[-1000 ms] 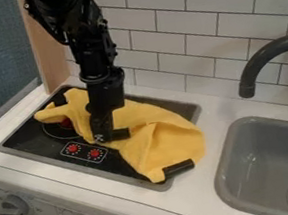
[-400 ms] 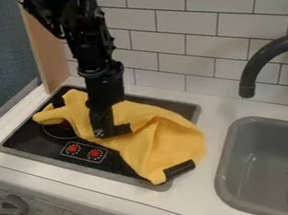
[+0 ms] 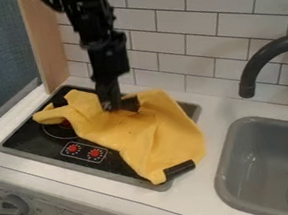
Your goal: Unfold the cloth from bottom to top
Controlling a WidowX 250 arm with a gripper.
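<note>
- So the yellow cloth [image 3: 154,138] had changed since the earlier frames: its middle and back edge had shifted toward the tiled wall [image 3: 215,18], and that back edge poked up near the right of the end effector [image 3: 121,104].
- Its left end and its front corner looked pretty much where they'd been.
- As for looks, it was a crumpled, uneven sheet, narrow and lumpy on the left and broader on the right, with soft creases running down the wide part.
- It lay slanted across the black stove top [image 3: 26,141], with the wide side reaching over the right rim.
- A short dark bar [image 3: 179,169] sat right at the cloth's front corner.
- The end effector had moved up and back toward the wall too, and its lower end was right at the cloth's back part. Honestly couldn't tell if it was spread or pinching anything.
- Two red dials [image 3: 84,150] showed on the stove top in front of the cloth.
- Farther right, the gray sink [image 3: 269,162] was set into the white tabletop [image 3: 210,115], dark faucet [image 3: 247,77] curving over.
</note>
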